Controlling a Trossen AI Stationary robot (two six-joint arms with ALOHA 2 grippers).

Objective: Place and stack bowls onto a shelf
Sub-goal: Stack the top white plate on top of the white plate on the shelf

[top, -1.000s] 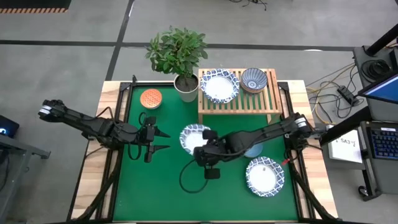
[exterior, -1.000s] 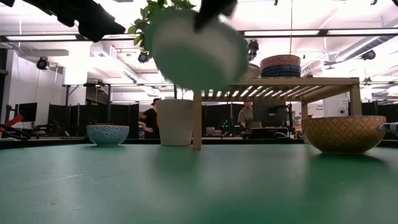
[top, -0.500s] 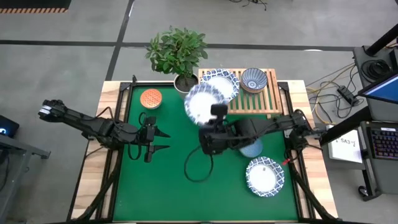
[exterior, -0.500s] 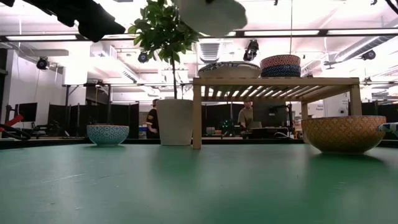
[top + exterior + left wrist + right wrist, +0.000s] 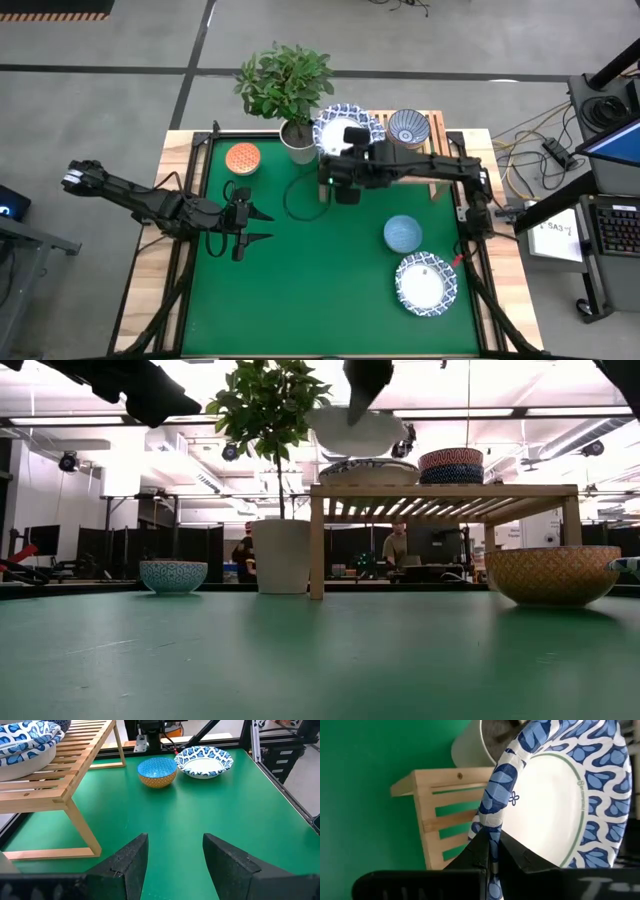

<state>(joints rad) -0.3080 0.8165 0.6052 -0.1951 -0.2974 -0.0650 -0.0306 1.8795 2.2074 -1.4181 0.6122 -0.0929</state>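
Note:
My right gripper [image 5: 345, 150] is shut on a white bowl with a blue-patterned rim [image 5: 340, 122], which hangs over the left part of the pale wooden shelf [image 5: 400, 162]. In the low view this bowl [image 5: 357, 432] floats just above another white bowl [image 5: 368, 470] that rests on the slats. A small dark-blue patterned bowl [image 5: 408, 127] sits on the shelf's right part. My left gripper [image 5: 255, 225] waits open over the table's left half, touching nothing. My right gripper pinches the bowl's rim [image 5: 496, 827] on the side toward the table's near edge, one finger inside the bowl and one outside. The fingers slant down from the right side. The bowl hangs nearly level, open side up, clear of the bowl below it.
A potted plant in a white pot [image 5: 297, 140] stands right beside the shelf's left end. On the green mat sit an orange-red bowl [image 5: 242, 158], a light blue bowl [image 5: 403, 233] and another white bowl [image 5: 425, 283]. The mat's middle is bare.
My right gripper has carried the white bowl up from the middle of the mat toward the table's far edge, over the shelf's left part, and has tipped downward. The bowl, tilted a second ago, now hangs nearly level. The light blue bowl is uncovered.

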